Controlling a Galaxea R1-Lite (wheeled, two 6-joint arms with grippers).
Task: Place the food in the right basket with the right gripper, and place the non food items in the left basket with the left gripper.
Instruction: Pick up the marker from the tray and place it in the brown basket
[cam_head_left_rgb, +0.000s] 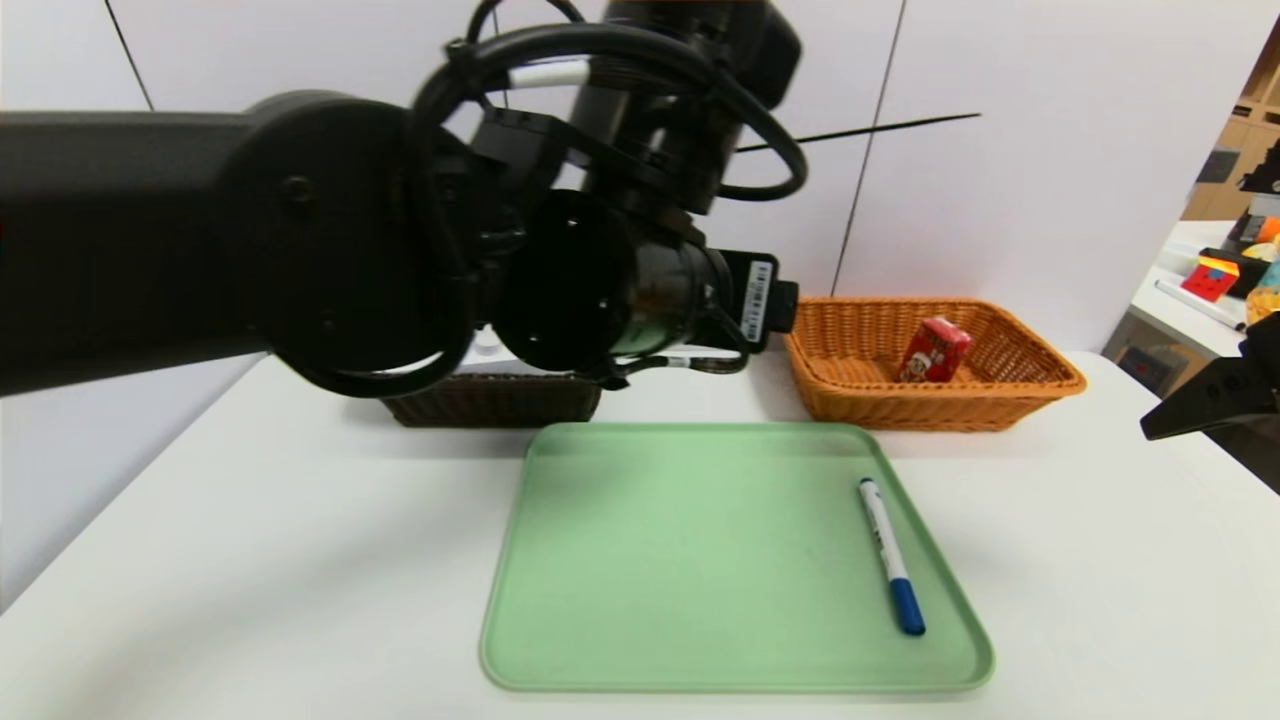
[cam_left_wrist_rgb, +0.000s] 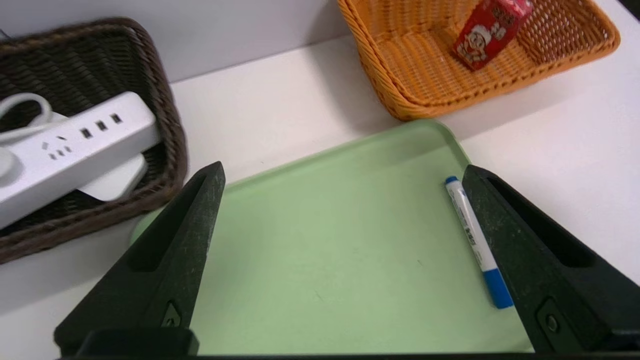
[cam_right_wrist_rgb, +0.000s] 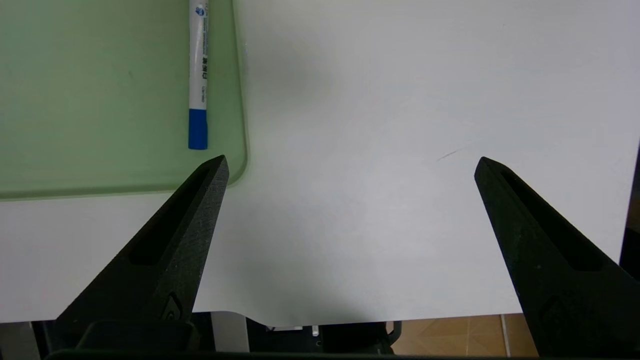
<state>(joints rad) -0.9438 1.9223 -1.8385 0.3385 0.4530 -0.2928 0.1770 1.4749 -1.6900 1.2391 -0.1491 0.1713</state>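
Your red carton (cam_head_left_rgb: 934, 350) sits in the orange basket (cam_head_left_rgb: 1040, 385), power strip (cam_left_wrist_rgb: 75, 145) in the dark basket (cam_left_wrist_rgb: 165, 100); only the marker (cam_head_left_rgb: 891, 555) remains on the tray (cam_head_left_rgb: 650, 560), both grippers spread empty

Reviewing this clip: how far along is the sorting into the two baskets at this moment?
Mostly done. The red drink carton lies in the orange basket; the power strip and flat white device lie in the dark basket. In hand: the left claw is open above the green tray, holding nothing. Left: the marker on the tray. The right claw is open over bare table.
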